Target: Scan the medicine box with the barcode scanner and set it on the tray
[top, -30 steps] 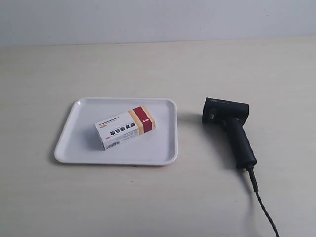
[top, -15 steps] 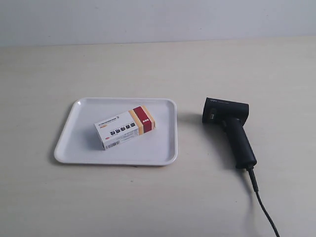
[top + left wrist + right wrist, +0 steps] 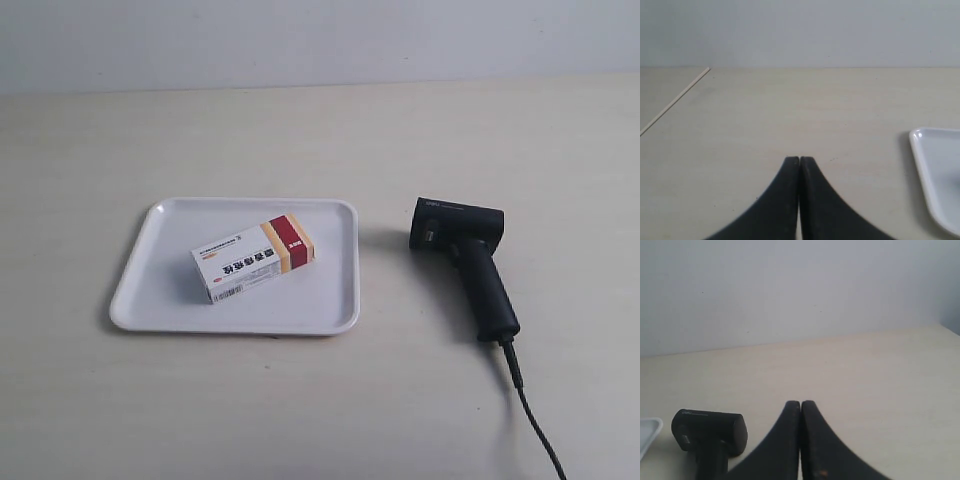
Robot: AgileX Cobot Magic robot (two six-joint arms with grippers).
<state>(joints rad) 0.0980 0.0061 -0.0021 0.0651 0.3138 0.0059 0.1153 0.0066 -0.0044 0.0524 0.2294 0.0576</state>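
Observation:
The white medicine box (image 3: 253, 258) with red and tan bands lies flat inside the white tray (image 3: 330, 305). To the right of the tray the black barcode scanner (image 3: 470, 262) lies on the table, its cable trailing toward the front edge. Neither arm appears in the exterior view. My left gripper (image 3: 799, 159) is shut with nothing in it, over bare table beside the tray corner (image 3: 935, 170). Also shut and holding nothing, my right gripper (image 3: 800, 403) sits close to the scanner head (image 3: 710, 430); a sliver of the tray (image 3: 647, 435) shows beyond it.
The pale table (image 3: 320, 130) meets a plain light wall at the back. A thin seam line (image 3: 675, 100) crosses the table in the left wrist view. The scanner cable (image 3: 535, 425) runs off the bottom right.

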